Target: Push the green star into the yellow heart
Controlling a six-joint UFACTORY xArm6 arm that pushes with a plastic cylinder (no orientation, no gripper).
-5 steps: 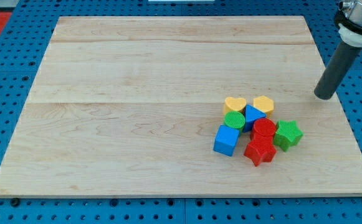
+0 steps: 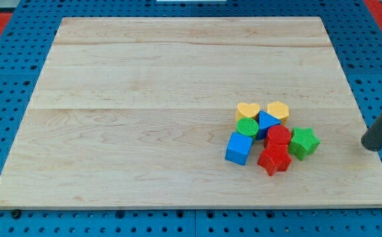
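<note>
The green star (image 2: 304, 142) lies on the wooden board (image 2: 144, 99) at the right end of a tight cluster of blocks. The yellow heart (image 2: 247, 110) sits at the cluster's upper left, above a green cylinder (image 2: 246, 127). Between star and heart lie a red cylinder (image 2: 279, 136) and a blue triangle (image 2: 267, 121). My tip (image 2: 372, 145) is at the board's right edge, well to the right of the green star, at about the same height in the view, apart from it.
A second yellow block (image 2: 278, 110) sits right of the heart. A blue cube (image 2: 238, 148) and a red star (image 2: 274, 160) form the cluster's lower edge. The board rests on a blue pegboard (image 2: 6, 131).
My tip has moved down the view's right side and slightly rightward, from level above the cluster to level with the green star. No block has moved.
</note>
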